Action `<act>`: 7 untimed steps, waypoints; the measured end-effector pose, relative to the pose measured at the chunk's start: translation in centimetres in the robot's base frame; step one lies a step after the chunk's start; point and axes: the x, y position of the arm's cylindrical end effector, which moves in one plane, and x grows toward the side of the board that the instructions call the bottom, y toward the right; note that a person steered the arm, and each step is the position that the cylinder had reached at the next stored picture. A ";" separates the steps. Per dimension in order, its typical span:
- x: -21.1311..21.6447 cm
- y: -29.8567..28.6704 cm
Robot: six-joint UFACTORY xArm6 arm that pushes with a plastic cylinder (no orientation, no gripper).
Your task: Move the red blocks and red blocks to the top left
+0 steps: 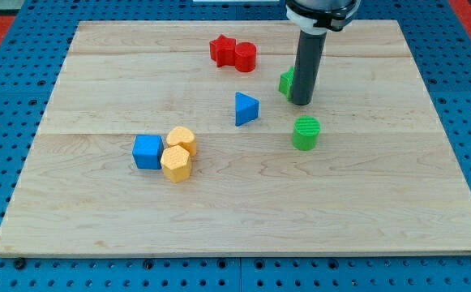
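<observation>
The tip point(301, 102) is sitting right of the red star point(221, 49) and red cylinder point(245, 57), seemingly approaching; no hand exists; next push should go leftward.

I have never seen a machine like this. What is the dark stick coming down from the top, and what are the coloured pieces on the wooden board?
One camera looks down at a pale wooden board. The dark stick is the robot arm's tool, a plain rod; nothing is held, it only pushes. My tip rests right beside a partly hidden green block. Below it stands a green cylinder. Near the view's top lie a red star block and a red cylinder, touching. In the middle is a blue triangle; toward the left, a blue cube beside a yellow heart block and a yellow hexagonal block.
</observation>
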 end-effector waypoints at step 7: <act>-12.6 -14.6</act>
